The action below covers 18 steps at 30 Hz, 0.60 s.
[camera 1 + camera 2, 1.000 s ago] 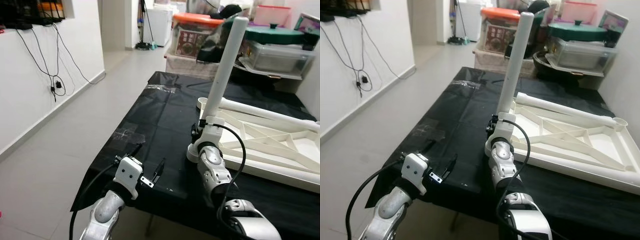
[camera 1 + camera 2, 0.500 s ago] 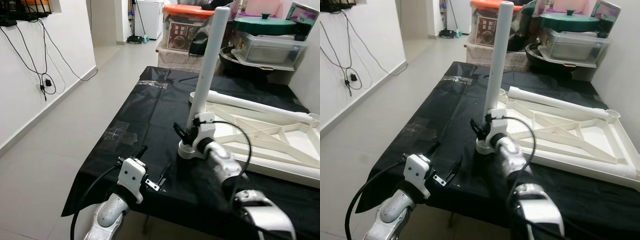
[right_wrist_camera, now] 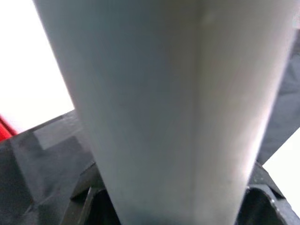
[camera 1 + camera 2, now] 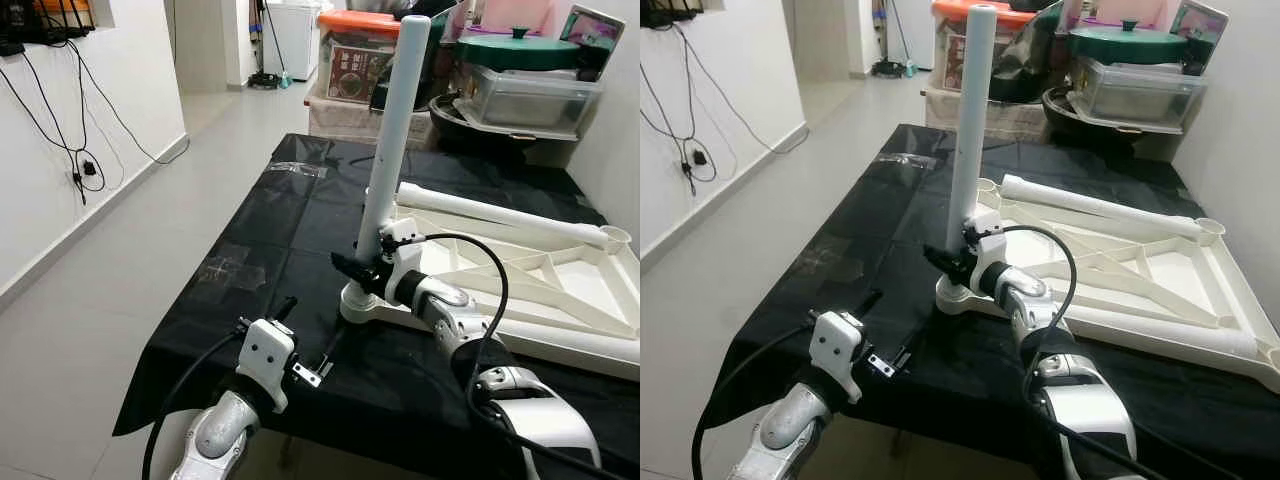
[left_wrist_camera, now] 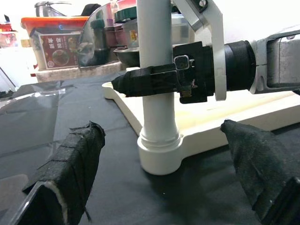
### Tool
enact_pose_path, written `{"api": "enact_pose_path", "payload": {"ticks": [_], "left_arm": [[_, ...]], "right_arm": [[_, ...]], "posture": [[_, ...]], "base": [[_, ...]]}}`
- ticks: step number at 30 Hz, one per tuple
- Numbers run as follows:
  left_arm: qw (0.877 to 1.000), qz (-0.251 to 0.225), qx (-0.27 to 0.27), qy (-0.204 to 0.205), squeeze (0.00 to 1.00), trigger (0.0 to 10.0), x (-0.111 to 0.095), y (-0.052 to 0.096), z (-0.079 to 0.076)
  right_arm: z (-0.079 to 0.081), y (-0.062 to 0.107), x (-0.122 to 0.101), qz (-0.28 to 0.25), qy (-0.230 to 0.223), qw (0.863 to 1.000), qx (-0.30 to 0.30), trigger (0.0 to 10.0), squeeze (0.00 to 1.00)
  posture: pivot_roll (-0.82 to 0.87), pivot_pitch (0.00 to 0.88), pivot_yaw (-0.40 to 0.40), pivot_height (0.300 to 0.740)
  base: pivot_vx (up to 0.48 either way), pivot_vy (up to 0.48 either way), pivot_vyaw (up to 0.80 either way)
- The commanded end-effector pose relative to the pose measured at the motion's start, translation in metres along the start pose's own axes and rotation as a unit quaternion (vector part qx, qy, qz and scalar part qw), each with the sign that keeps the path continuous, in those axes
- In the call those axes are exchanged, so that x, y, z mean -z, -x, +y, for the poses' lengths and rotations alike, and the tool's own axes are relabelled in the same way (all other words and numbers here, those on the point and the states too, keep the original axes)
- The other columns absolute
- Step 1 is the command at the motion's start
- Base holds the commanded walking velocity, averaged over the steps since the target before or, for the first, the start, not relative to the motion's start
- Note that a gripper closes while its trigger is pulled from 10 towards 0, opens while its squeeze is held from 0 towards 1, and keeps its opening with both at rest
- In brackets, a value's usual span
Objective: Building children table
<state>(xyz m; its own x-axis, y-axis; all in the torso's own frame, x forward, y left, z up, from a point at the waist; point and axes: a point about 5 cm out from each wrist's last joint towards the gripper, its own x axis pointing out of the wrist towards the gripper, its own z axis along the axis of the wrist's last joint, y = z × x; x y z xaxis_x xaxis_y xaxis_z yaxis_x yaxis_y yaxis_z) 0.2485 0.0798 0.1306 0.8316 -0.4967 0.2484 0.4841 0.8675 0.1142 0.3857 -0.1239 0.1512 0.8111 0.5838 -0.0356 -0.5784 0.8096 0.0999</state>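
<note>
A white children's table top [image 4: 520, 290] lies upside down on the black-covered table [image 4: 270, 230]. One white leg [image 4: 395, 120] stands upright in its near corner socket [image 4: 362, 305]. My right gripper [image 4: 355, 268] is shut around this leg just above the socket; its black fingers [image 5: 150, 82] cross the leg [image 5: 154, 56], which looms close in the right wrist view [image 3: 173, 103]. A second leg [image 4: 500, 212] lies along the top's far side. My left gripper [image 4: 305, 330] hovers open near the table's front edge, its fingers [image 5: 70, 168] pointing at the socket, apart from it.
Storage boxes, one with an orange lid [image 4: 365, 55], and a green-lidded pot [image 4: 515, 45] crowd the table's far end. A white wall with hanging cables [image 4: 80, 130] runs along the left, with tiled floor [image 4: 100, 330] between it and the table.
The camera has shifted. My right forearm has swung from standing under the leg's base to reaching in sideways, fingers now across the leg. The left gripper has barely moved.
</note>
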Motion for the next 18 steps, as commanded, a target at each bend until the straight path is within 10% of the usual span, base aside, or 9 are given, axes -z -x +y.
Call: {"api": "enact_pose_path", "payload": {"ticks": [1,6,7,8,12,16,17,18], "left_arm": [[1.0,0.005,0.002,-0.004,0.0,10.0,0.0,0.001,-0.001],[1.0,0.007,0.002,-0.004,0.0,10.0,0.0,0.002,-0.001],[1.0,0.01,0.003,-0.004,0.0,10.0,0.0,0.002,-0.001],[1.0,0.011,0.003,-0.004,0.0,10.0,0.0,0.002,-0.001],[1.0,0.013,0.005,-0.004,0.0,10.0,0.001,0.002,-0.001],[1.0,0.014,0.006,-0.005,0.0,10.0,0.001,0.002,-0.001],[1.0,0.014,0.007,-0.005,0.0,10.0,0.001,0.002,-0.001],[1.0,0.015,0.008,-0.006,0.0,10.0,0.001,0.002,-0.001]], "right_arm": [[0.002,-0.002,0.008,-0.006,-0.044,0.998,0.049,0.0,0.0],[-0.017,0.005,0.01,0.001,-0.041,0.98,0.197,0.0,0.0],[-0.041,0.028,0.017,0.0,-0.045,0.911,0.41,0.0,0.0],[-0.046,0.037,0.02,-0.001,-0.052,0.883,0.466,0.0,0.0],[-0.041,0.041,0.023,-0.006,-0.059,0.858,0.51,0.0,0.0],[-0.033,0.036,0.022,-0.013,-0.062,0.861,0.505,0.0,0.0],[-0.023,0.026,0.018,-0.029,-0.065,0.881,0.467,10.0,0.0],[-0.017,0.02,0.015,-0.041,-0.066,0.895,0.44,10.0,0.0]], "posture": [[0.13,0.0,-0.081,0.74],[0.13,0.0,-0.077,0.74],[0.12,0.0,-0.078,0.74],[0.12,0.0,-0.078,0.74],[0.12,0.0,-0.077,0.74],[0.12,0.0,-0.077,0.74],[0.12,0.0,-0.077,0.74],[0.12,0.0,-0.076,0.74]], "base": [[0.0,0.0,0.0],[0.0,0.0,0.0],[0.0,0.0,0.0],[0.0,0.0,0.0],[0.0,0.0,0.0],[0.0,0.0,0.0],[0.0,0.0,0.0],[0.0,0.0,0.0]]}}
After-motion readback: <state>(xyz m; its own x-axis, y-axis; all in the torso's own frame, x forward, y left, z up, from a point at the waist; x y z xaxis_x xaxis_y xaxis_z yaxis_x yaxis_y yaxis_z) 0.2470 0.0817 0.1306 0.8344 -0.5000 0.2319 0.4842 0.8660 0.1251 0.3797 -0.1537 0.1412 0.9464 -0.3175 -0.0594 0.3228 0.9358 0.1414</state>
